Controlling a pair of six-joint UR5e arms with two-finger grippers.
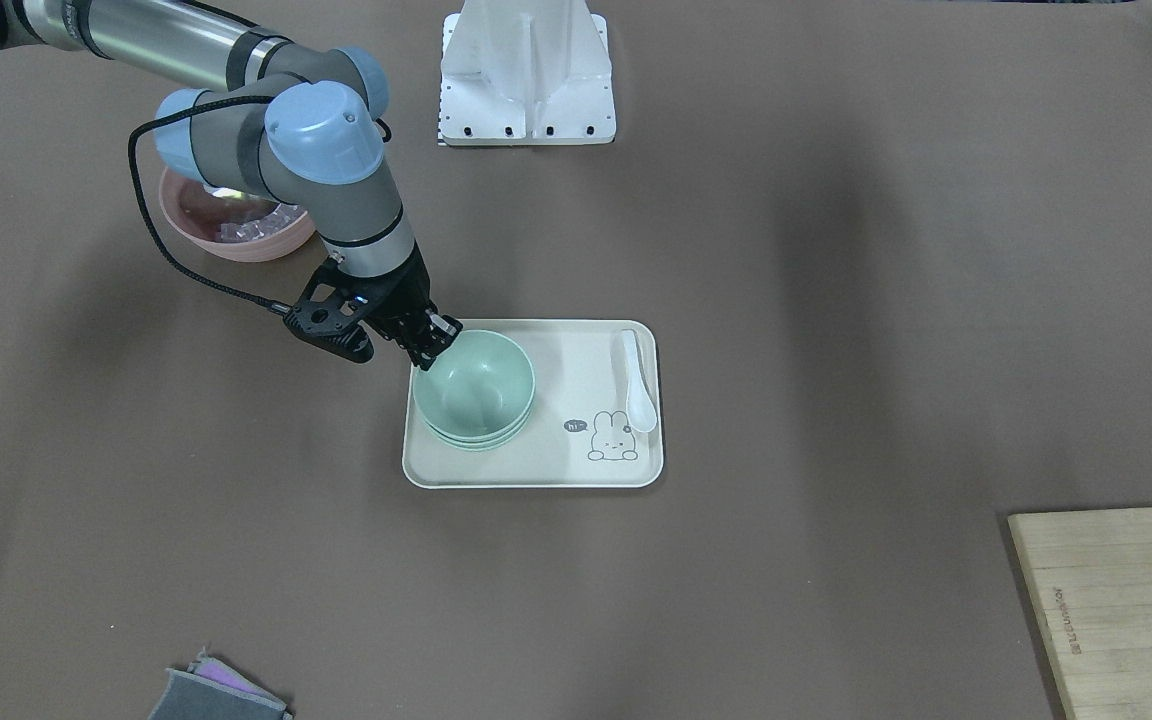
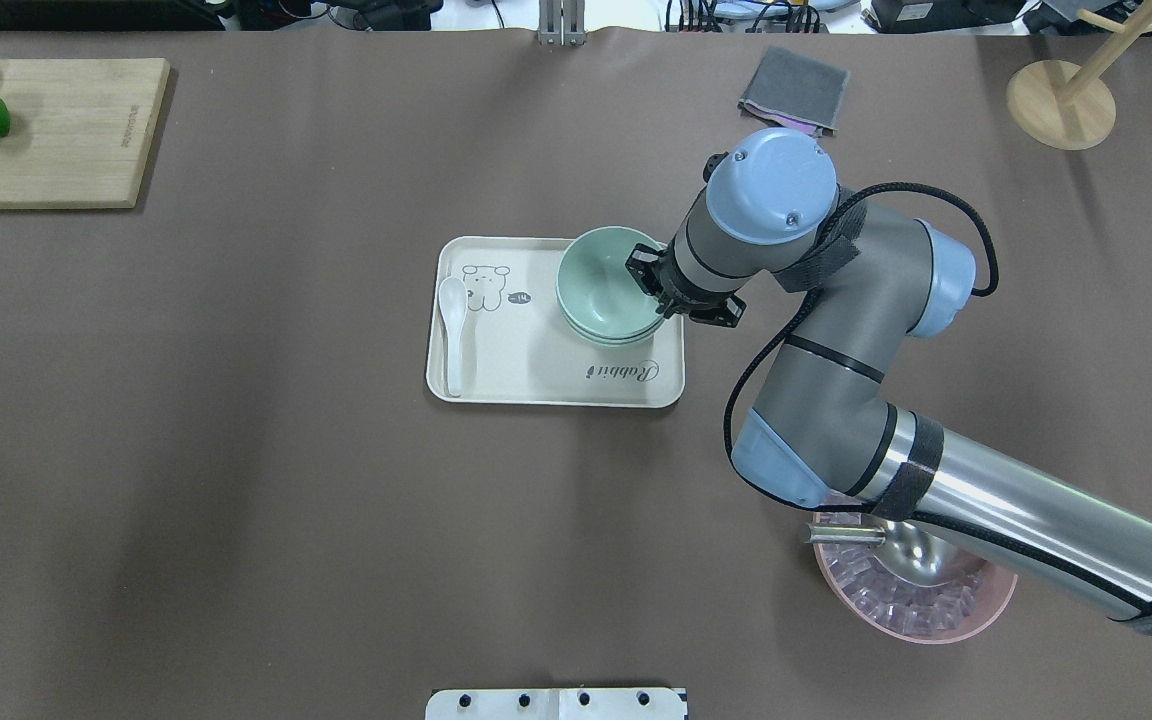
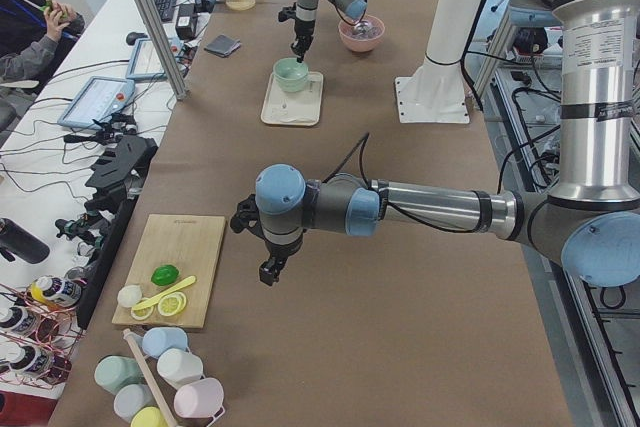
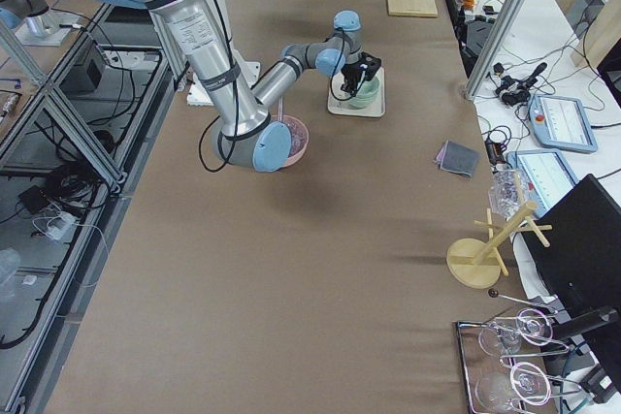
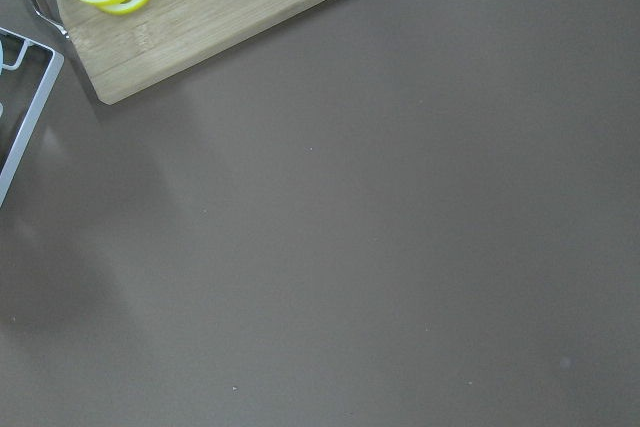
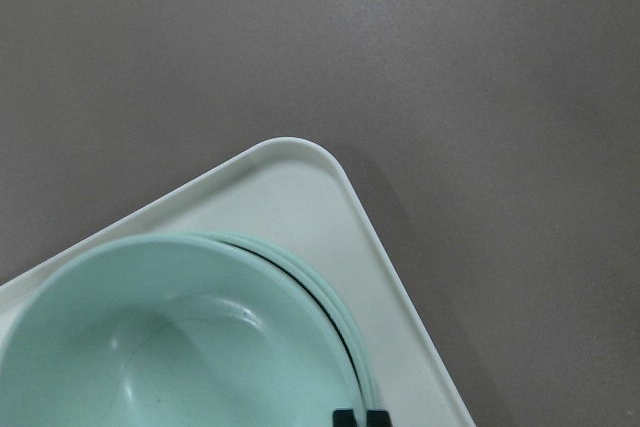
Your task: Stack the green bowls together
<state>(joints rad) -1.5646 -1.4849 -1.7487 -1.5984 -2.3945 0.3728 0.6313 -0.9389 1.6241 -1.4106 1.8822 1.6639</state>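
Note:
The green bowls sit nested in one stack on the cream rabbit tray, at its corner nearest the right arm. The stack also shows in the overhead view and the right wrist view, with the lower rims peeking out under the top bowl. My right gripper is at the top bowl's rim, and its tips are closed on that rim. My left gripper hangs over bare table far from the tray; I cannot tell whether it is open or shut.
A white spoon lies on the tray's other side. A pink bowl with a metal scoop sits under the right arm. A cutting board with lemon and lime, a grey cloth and a wooden stand lie at the table's edges.

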